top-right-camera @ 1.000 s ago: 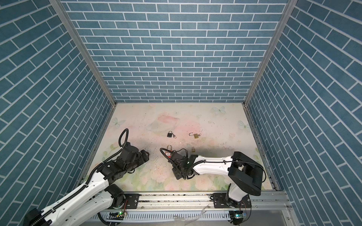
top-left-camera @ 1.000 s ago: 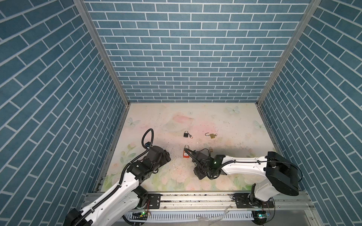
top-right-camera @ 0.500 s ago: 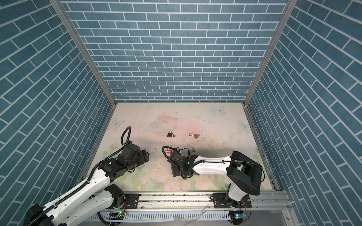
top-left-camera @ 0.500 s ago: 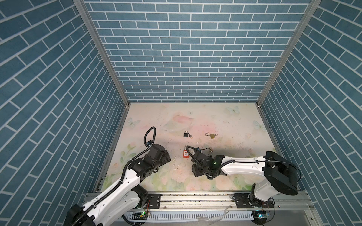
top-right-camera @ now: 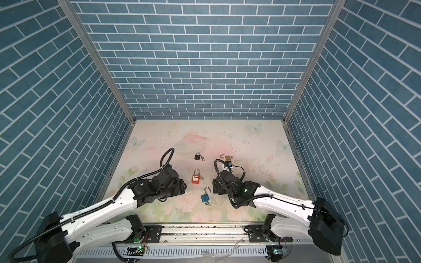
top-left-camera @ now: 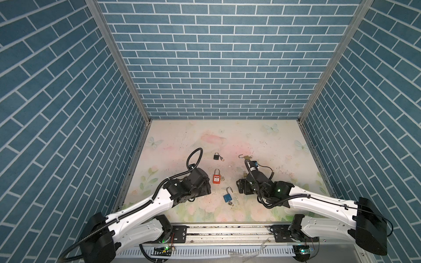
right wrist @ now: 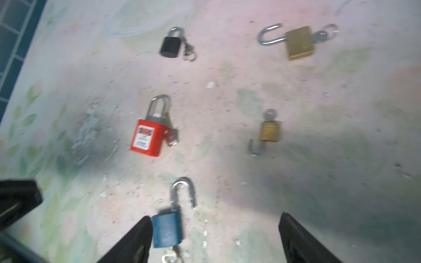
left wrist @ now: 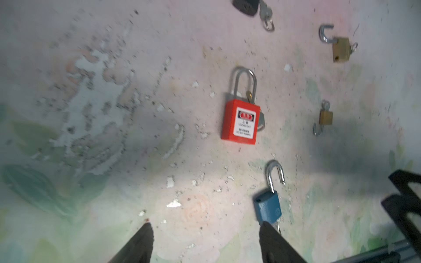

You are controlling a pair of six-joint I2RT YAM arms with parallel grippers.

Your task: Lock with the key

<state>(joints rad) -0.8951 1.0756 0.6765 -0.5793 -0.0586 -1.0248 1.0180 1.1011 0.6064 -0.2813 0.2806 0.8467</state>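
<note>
A blue padlock lies flat on the floral mat with its shackle swung open. Its key sticks out of the bottom. My left gripper is open just left of it, its fingertips well above the mat. My right gripper is open just right of it, also held above the mat. Neither holds anything. A red padlock with a shut shackle lies just behind, a key beside it.
A black padlock with a key ring and a brass padlock with an open shackle lie farther back. A small brass padlock with an open shackle lies near the right arm. Blue brick walls close three sides; a metal rail runs along the front.
My right gripper has opened wide and drawn back to the right, uncovering the blue padlock on the mat. My left arm has moved right toward the padlock, its jaws a little narrower.
</note>
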